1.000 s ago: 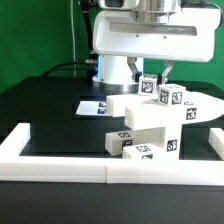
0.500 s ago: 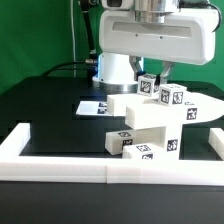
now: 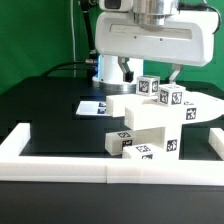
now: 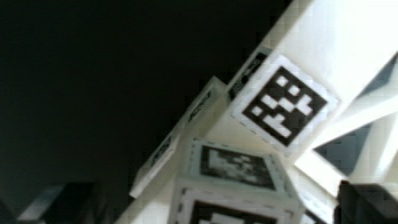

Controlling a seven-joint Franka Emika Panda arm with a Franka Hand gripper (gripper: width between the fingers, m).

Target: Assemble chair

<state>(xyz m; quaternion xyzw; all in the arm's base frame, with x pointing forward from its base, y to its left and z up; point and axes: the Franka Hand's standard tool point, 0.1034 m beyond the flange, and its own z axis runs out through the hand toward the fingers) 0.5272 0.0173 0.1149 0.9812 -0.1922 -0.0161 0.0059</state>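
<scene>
Your tool [image 3: 148, 72] hangs wide open, gripping nothing, straight above the small tagged cube [image 3: 149, 87] standing atop the chair [image 3: 150, 120]. The chair sits on the surface against the border wall [image 3: 60, 164], leg axis horizontal.

Chair [image 3: 150, 125] base behind border wall [image 3: 100, 165]; wrist view blurred.

The gripper [image 3: 150, 72] has opened: its fingers [image 3: 127, 70] now stand apart, clear of the cube [image 3: 149, 86].
</scene>
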